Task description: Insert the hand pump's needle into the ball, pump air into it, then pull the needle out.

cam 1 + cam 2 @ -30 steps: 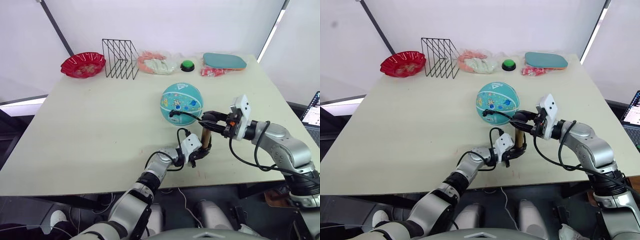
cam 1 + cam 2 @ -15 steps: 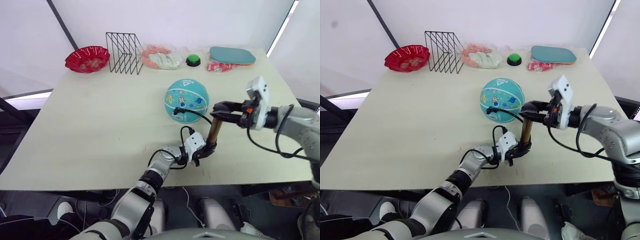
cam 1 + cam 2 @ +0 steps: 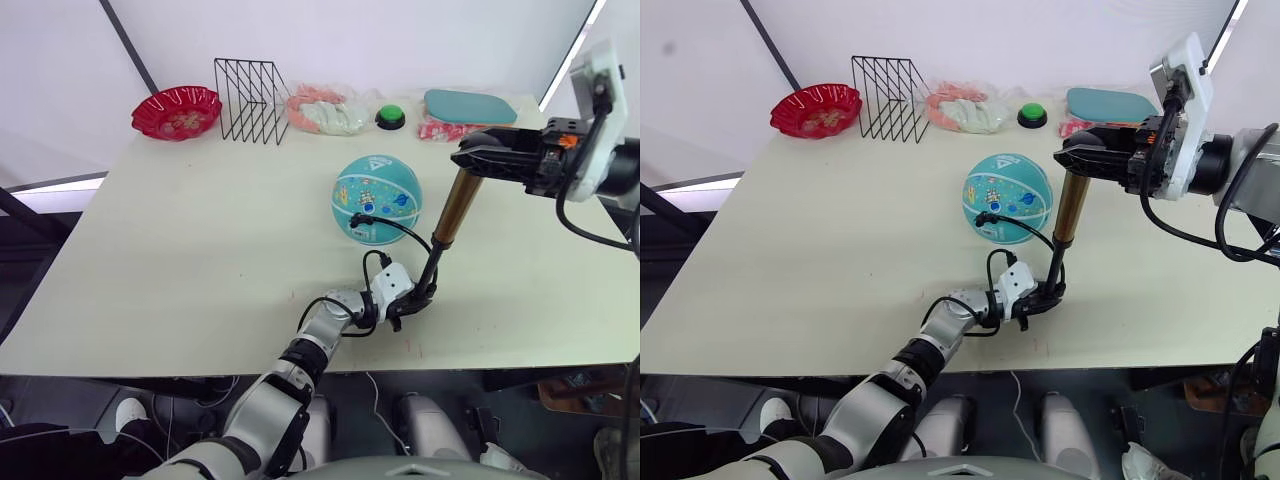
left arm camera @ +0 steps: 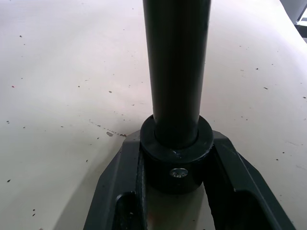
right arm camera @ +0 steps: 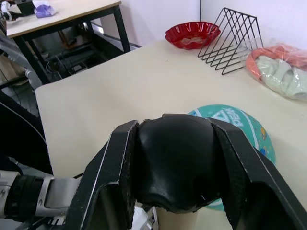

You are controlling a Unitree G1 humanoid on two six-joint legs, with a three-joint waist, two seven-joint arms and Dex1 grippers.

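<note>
A teal ball [image 3: 377,198] is seen resting near the middle of a cream table [image 3: 170,240], well back from every edge, with bare tabletop left open on its left and toward the front. Along the far edge are lined up a red bowl [image 3: 178,110], a black wire rack [image 3: 250,100], a bagged bundle [image 3: 325,112], a green button [image 3: 389,117] and a teal paddle [image 3: 470,105].

Just right of the ball, the pump [image 3: 456,207] is held tilted, with its black rod drawn out below the bronze barrel. Its base collar is pinched between the fingers of the left gripper [image 4: 176,165], low on the table near the front edge. The black handle is clamped between the fingers of the right gripper [image 5: 173,167], raised high above the table. A thin black hose [image 3: 398,226] is looped from the pump to the ball's front face.

Compared with half a second ago, the handle has been lifted higher and the pump stretched longer.

The needle is too small to be made out. The right arm is cut off at the frame's edge.
</note>
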